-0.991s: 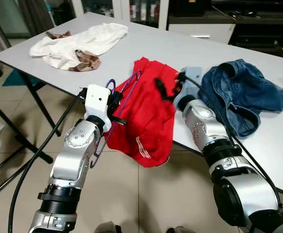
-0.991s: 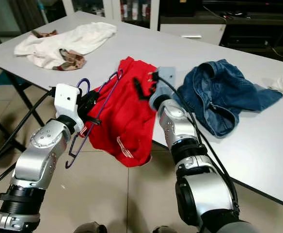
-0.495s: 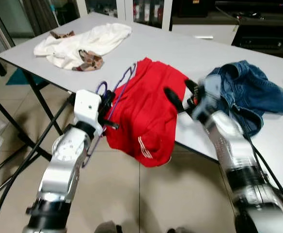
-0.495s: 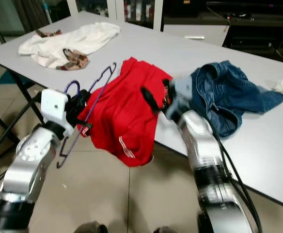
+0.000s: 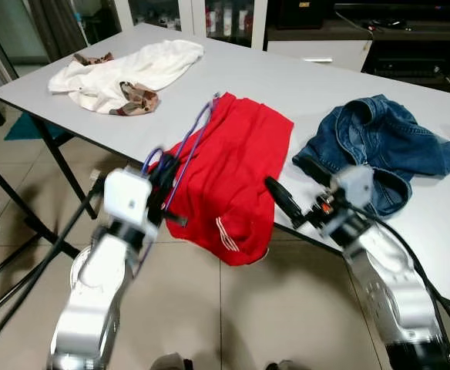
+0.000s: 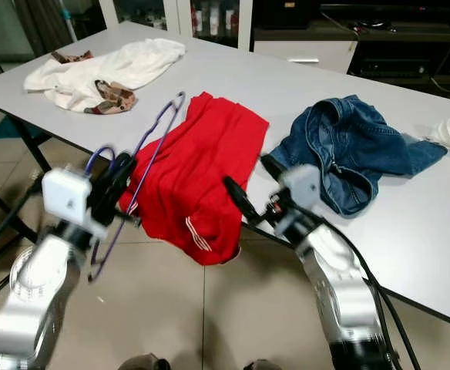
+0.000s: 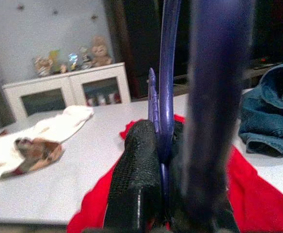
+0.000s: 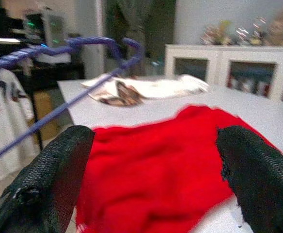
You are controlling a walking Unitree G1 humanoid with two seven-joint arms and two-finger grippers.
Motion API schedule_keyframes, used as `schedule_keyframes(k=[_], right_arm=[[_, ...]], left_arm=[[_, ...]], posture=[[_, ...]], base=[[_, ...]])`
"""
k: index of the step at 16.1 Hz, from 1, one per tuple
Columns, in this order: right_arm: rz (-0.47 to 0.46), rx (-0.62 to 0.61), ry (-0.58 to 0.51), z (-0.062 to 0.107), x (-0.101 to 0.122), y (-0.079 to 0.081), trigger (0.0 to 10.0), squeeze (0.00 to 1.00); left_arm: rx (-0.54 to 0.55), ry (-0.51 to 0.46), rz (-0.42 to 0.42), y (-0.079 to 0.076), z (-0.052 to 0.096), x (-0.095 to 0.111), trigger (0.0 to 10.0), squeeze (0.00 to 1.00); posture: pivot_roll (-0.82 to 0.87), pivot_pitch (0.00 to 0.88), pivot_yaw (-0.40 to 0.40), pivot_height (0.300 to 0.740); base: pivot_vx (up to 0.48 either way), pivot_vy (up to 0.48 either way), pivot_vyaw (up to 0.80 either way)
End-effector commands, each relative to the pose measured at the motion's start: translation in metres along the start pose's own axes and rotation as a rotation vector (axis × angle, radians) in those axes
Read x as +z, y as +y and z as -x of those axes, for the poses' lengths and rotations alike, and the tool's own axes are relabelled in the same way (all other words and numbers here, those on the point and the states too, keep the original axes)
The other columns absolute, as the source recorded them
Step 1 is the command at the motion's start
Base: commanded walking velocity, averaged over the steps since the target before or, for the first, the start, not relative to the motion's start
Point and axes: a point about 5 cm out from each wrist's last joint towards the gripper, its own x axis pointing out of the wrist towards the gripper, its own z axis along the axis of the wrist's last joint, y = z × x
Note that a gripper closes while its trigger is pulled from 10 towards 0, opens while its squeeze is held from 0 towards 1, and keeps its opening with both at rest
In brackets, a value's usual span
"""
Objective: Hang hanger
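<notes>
A purple hanger (image 5: 193, 139) slants up from my left gripper (image 5: 162, 185), which is shut on its lower part beside the table's front edge. In the left wrist view the black fingers (image 7: 136, 179) pinch the purple hanger (image 7: 162, 92). The hanger's top is in the air near a red garment (image 5: 236, 166) that drapes over the table edge. My right gripper (image 5: 296, 186) is open, just off the table edge to the right of the red garment, with nothing in it. In the right wrist view its spread fingertips (image 8: 49, 179) frame the red garment (image 8: 170, 160).
The grey table (image 5: 302, 85) also carries a white cloth (image 5: 132, 65) with a patterned piece at the far left and blue jeans (image 5: 387, 146) at the right. Black table legs (image 5: 59, 158) and a cable stand at the left. Tiled floor lies below.
My right gripper has moved level to beside the red garment's front edge, still open. The left arm has risen a little with the hanger still held.
</notes>
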Motion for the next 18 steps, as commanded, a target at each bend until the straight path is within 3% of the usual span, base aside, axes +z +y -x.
schedule_keyframes(k=[1,6,7,11,18], right_arm=[[0.033,-0.02,-0.037,0.0,0.009,-0.001,10.0,0.0],[0.006,0.082,-0.014,-0.013,0.009,0.013,10.0,0.0],[0.004,0.146,0.002,-0.022,0.01,0.018,10.0,0.0],[0.0,0.241,0.035,-0.031,0.007,0.028,10.0,0.0],[0.005,0.241,0.063,-0.036,0.005,0.02,10.0,0.0]], left_arm=[[0.033,-0.04,-0.019,0.004,0.0,0.008,10.0,0.0],[0.12,-0.021,0.006,0.007,0.002,0.005,10.0,0.0],[0.121,-0.029,0.004,0.007,0.001,0.006,10.0,0.0],[0.133,-0.033,-0.001,0.007,0.001,0.007,10.0,0.0],[0.146,-0.026,0.001,0.006,0.002,0.007,10.0,0.0]], posture=[[0.01,0.0,0.06,0.736],[0.01,0.0,0.057,0.736],[0.02,0.0,0.053,0.736],[0.03,0.0,0.046,0.736],[0.04,0.0,0.045,0.736]], base=[[0.0,0.0,0.0],[0.0,0.0,0.0],[0.442,0.0,0.0],[0.443,0.0,0.0],[0.439,0.0,0.0]])
